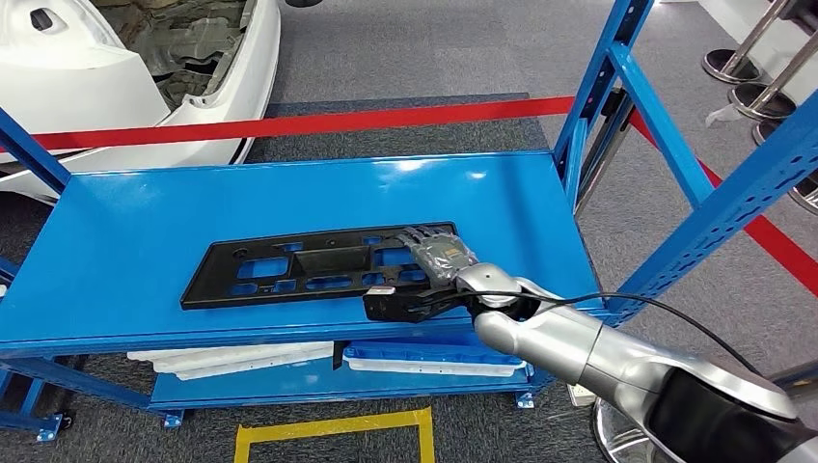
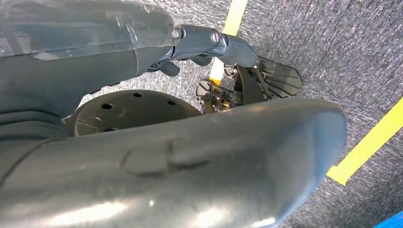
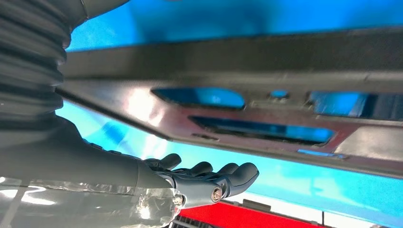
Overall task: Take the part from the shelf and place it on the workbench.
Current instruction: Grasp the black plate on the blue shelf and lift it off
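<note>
One black part, a long flat plastic panel with rectangular cut-outs, lies on the top shelf of the blue rack, towards the front edge and nearer the right end than the left. It looks flat on the shelf surface, so the lift does not appear to have begun. The task seems to be at its first step: the part is reached but not yet taken off the shelf, and carrying it to the workbench and setting it down are both left. No workbench can be made out.

From the lower right, the silver right arm stretches out to the part's right end. The right hand lies over that end, palm down, fingers laid across the top face. The thumb side sits at the part's front edge, near the shelf's front lip. In the right wrist view the fingers are stretched out close to the panel, but I cannot tell whether they grasp it or merely rest on it.

In the left wrist view the left hand hangs over grey carpet, and it is open, not clenched.
</note>
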Robot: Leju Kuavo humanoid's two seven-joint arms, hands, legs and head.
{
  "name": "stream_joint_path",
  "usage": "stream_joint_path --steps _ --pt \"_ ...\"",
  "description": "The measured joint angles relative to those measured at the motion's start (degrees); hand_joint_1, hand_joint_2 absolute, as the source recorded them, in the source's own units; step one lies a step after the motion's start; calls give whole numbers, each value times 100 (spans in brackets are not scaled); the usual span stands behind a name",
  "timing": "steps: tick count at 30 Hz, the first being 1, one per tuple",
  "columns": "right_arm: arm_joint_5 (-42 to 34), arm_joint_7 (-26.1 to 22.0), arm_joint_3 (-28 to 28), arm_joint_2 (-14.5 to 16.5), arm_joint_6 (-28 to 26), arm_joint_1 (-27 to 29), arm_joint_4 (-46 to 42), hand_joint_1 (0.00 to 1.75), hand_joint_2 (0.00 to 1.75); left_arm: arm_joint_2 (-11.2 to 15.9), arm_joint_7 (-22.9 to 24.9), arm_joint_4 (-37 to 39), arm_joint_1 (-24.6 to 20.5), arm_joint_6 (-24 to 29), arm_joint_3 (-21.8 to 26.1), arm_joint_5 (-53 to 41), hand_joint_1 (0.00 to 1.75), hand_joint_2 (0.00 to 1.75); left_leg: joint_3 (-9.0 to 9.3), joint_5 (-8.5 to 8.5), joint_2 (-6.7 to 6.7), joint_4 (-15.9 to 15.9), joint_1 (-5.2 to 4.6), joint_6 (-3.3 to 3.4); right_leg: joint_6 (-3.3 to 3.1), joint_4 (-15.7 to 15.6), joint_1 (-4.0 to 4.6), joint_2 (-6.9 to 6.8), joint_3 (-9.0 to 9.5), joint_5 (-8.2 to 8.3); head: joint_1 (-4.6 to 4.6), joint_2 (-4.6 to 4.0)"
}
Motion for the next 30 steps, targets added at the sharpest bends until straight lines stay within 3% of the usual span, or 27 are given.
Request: stream_joint_path --steps 2,6,13,23,30 --pt "-1 -4 -3 4 -13 18 8 0 175 0 0 0 0 0 0 1 0 0 0 0 0 0 0 0 0 0 0 0 0 0 0 0" --pt "376 9 -82 28 -337 189 157 175 175 0 -40 0 -1 1 0 14 0 0 0 0 0 0 0 0 0 0 0 0 0 0 0 0" --pt "1300 104 -366 25 -909 384 262 175 175 0 -88 1 1 17 -2 53 0 0 0 0 0 1 0 0 0 0 -1 1 -1 0 0 1" --pt "1512 -21 -677 56 -988 398 271 175 175 0 -146 2 0 17 -2 107 0 0 6 0 0 1 1 0 0 0 1 0 9 0 0 1" --pt "1729 -318 -783 89 -1575 481 257 175 175 0 -197 2 -1 51 -2 152 0 0 6 0 1 4 1 0 0 0 0 1 10 0 0 0"
